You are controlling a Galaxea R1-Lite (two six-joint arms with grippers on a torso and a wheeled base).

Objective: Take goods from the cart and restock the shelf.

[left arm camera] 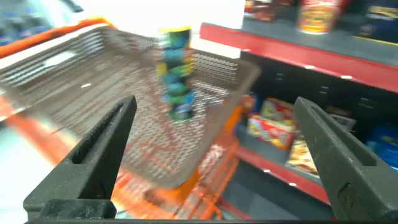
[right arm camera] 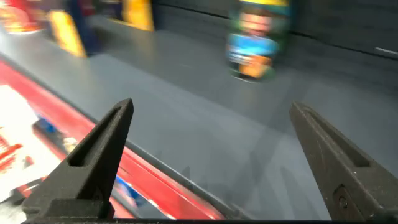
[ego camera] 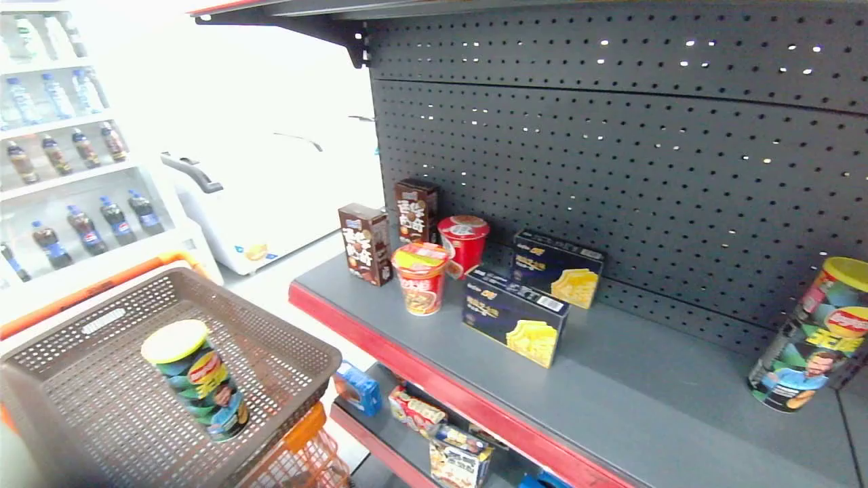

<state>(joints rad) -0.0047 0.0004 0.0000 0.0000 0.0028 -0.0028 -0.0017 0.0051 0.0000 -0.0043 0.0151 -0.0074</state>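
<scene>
Our left claw [left arm camera: 214, 106] hangs with its jaws spread wide and nothing between them, facing the brown mesh basket [ego camera: 298, 339] that sits on the orange cart [ego camera: 308, 423]. In that basket stands a chip canister [ego camera: 195, 379], upright, with a pale yellow lid and a green-and-blue label showing a man and a red-and-yellow logo. Our right claw [right arm camera: 211, 107] is likewise wide open and empty, hovering over the front part of the grey shelf [ego camera: 644, 400], near its red front edge. A second canister [ego camera: 810, 335] of the same kind stands upright at the right end of the shelf, close to the black pegboard back [ego camera: 610, 135]. Further left we see two dark blue boxes [ego camera: 515, 315] with yellow pictures, two noodle cups [ego camera: 420, 278], and two brown boxes [ego camera: 366, 242] with white characters we cannot read. A lower shelf [ego camera: 397, 444] holds more packets. Behind the cart stands a white cooler [ego camera: 74, 169] lined with bottled drinks.
</scene>
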